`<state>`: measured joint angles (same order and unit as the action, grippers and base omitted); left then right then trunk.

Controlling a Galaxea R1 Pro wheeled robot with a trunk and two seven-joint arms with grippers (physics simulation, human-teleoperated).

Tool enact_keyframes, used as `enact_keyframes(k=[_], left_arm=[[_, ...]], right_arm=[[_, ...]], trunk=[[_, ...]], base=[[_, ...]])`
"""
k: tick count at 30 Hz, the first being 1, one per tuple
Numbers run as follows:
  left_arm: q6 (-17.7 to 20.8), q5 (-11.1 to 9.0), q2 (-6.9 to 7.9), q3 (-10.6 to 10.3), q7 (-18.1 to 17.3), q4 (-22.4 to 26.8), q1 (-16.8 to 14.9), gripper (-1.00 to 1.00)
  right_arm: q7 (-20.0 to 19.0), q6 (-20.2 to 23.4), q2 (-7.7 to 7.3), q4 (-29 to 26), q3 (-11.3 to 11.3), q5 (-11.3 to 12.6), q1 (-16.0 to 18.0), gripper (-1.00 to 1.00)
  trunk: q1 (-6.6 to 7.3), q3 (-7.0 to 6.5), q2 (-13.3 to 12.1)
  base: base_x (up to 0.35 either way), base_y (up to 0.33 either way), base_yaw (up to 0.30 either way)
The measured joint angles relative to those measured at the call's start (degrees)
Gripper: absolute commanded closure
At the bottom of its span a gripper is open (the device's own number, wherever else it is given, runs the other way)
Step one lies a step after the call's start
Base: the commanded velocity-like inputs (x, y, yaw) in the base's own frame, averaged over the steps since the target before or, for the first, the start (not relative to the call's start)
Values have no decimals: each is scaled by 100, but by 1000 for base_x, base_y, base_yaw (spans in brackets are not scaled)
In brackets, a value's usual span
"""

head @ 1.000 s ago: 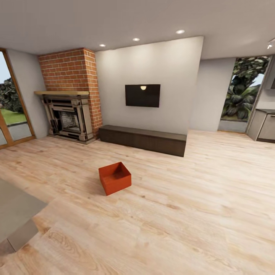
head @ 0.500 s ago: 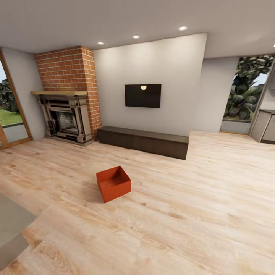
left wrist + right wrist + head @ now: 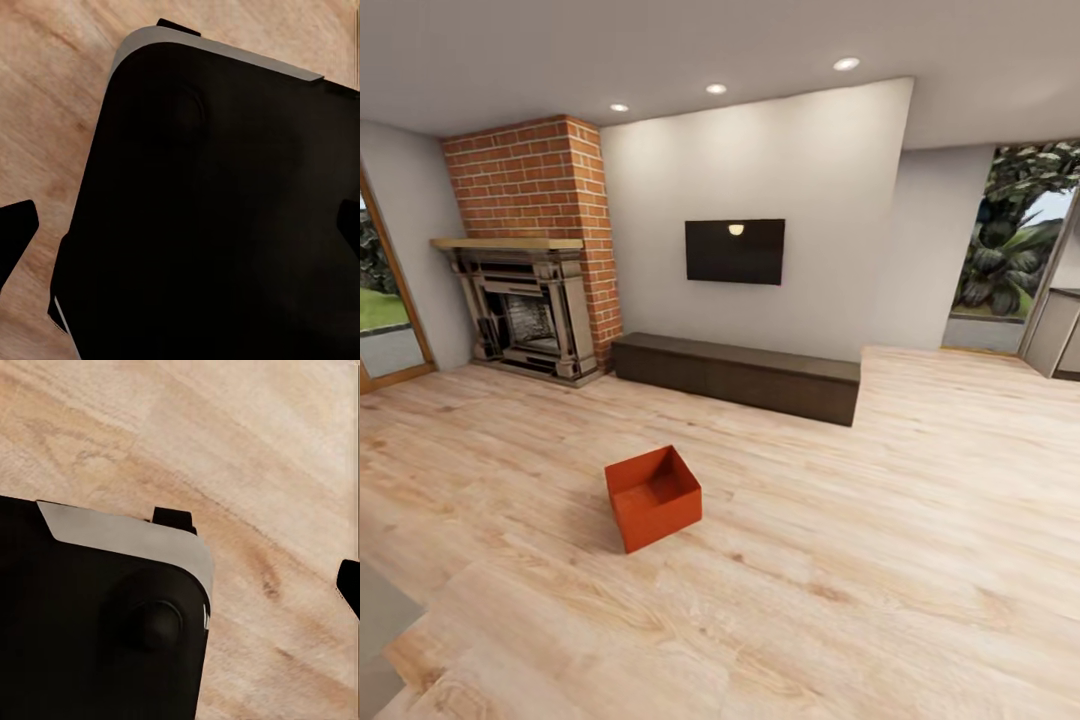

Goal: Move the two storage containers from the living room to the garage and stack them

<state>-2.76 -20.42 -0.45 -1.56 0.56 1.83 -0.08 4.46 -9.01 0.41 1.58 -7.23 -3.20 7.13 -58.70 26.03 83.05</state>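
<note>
One storage container (image 3: 653, 497), an orange-red open-topped box, stands empty on the light wood plank floor of the living room, in the middle of the head view and turned at an angle. In the left wrist view my left gripper (image 3: 180, 229) is open over the robot's dark base, one fingertip (image 3: 15, 234) at each side edge. In the right wrist view my right gripper (image 3: 184, 585) has one dark fingertip (image 3: 349, 583) at the frame's edge above the planks, and the other is lost against the dark base. Nothing is held.
A long dark low cabinet (image 3: 735, 375) runs along the far wall under a wall TV (image 3: 734, 251). The brick fireplace (image 3: 525, 310) stands at the far left. A grey furniture corner (image 3: 375, 620) stands at the near left. An opening (image 3: 1010, 250) shows at the far right.
The whole head view has shifted, so the camera has moved closer. The container now looks slightly larger and lower in the picture, and less of the grey furniture shows.
</note>
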Motion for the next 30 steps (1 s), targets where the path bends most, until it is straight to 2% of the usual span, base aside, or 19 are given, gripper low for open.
enact_keyframes(k=[6, 23, 30], left_arm=[[-3, 1, -7, -1, 0, 0, 0, -100], [-14, 2, -6, -1, 0, 0, 0, -100], [-16, 1, 1, 5, 0, 0, 0, -100]], right_arm=[[7, 1, -1, 0, -2, -10, 0, -100], [12, -7, 10, 0, -7, -12, 0, -100], [11, -23, -11, 0, -10, -28, 0, -100]], trunk=[[0, 0, 0], [0, 0, 0], [-1, 0, 0]], base=[[315, -51, 0], [281, -163, 4], [278, -167, 205]])
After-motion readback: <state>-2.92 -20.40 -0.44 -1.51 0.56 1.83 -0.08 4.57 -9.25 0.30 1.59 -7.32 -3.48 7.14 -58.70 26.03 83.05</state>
